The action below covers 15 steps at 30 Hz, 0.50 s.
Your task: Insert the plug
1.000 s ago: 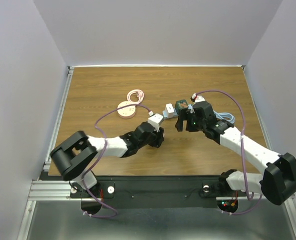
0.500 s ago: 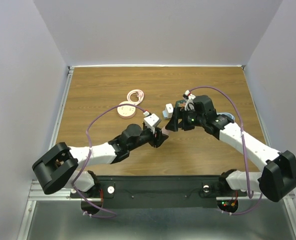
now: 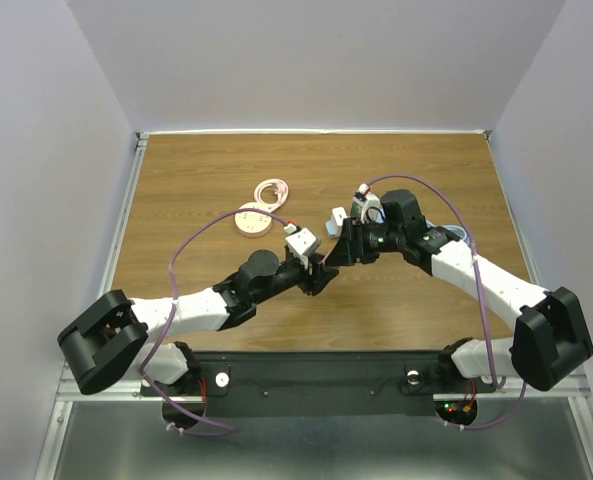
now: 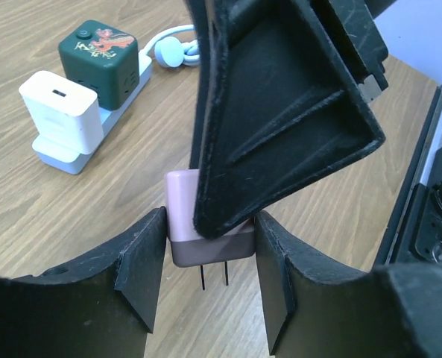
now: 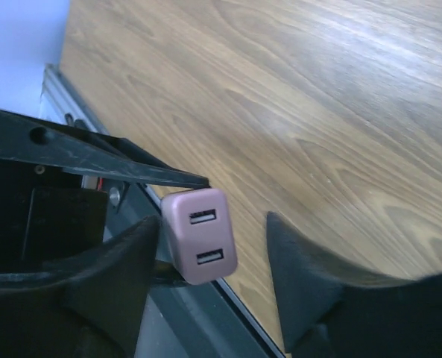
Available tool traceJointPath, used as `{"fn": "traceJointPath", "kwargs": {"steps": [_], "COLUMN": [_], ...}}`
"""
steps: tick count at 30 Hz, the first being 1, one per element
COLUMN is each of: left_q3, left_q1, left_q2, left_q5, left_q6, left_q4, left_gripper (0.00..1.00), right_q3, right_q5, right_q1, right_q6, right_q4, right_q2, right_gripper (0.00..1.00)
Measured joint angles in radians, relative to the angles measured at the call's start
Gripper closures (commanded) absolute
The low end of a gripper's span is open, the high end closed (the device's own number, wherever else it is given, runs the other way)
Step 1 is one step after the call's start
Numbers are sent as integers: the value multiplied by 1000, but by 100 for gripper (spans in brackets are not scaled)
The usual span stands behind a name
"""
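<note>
Plug (image 4: 206, 250), pink, is clamped between the left gripper (image 4: 211, 239) fingers, prongs (image 4: 215, 274) pointing down and free. The right gripper (image 5: 213, 224) stands part open astride the same plug from the other side. One finger is close against it, a gap shows at the other, and it has no hold yet. Both meet above the table (image 3: 196, 170) near its middle, just near of the strip (image 4: 57, 153).

This looks like a handover from left to right. To do it well:
- The right fingers should close squarely on the plug's flat sides, clear of the left fingers and well off the prongs.
- The left should let go only once the right grip is firm, or the plug may twist or drop.
- The plug should then be carried to the strip with its prongs pointing down and lined up with the slots, and pressed straight down.
- The strip may slide, so the freed left could steady it.

A white charger (image 4: 60, 104) and a green cube (image 4: 101, 48) already sit in the strip. Free sockets show on the round pink power strip.

No brand or text can be read. The cube's top carries a small red-orange drawing. The plug's end shows two USB ports, unmarked, and the charger has one slot.
</note>
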Motion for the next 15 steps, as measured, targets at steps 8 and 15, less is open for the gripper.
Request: {"fn": "traceJointPath", "kwargs": {"steps": [8,15], "left_q3": [-1,-15], "left_q1": [-7,-10], "left_q2": [0,-9], "left_q5": [-2,-38], "left_q6": [5,-8], "left_q4": [-17,-5], "left_gripper": [77,1], "right_q3": [-15,-15], "right_q5": [-92,-89], "right_q1": [-6,-6], "right_q6": [4,4], "right_q4": [48,62], "right_q2": [22,27], "right_gripper": [100,100]}}
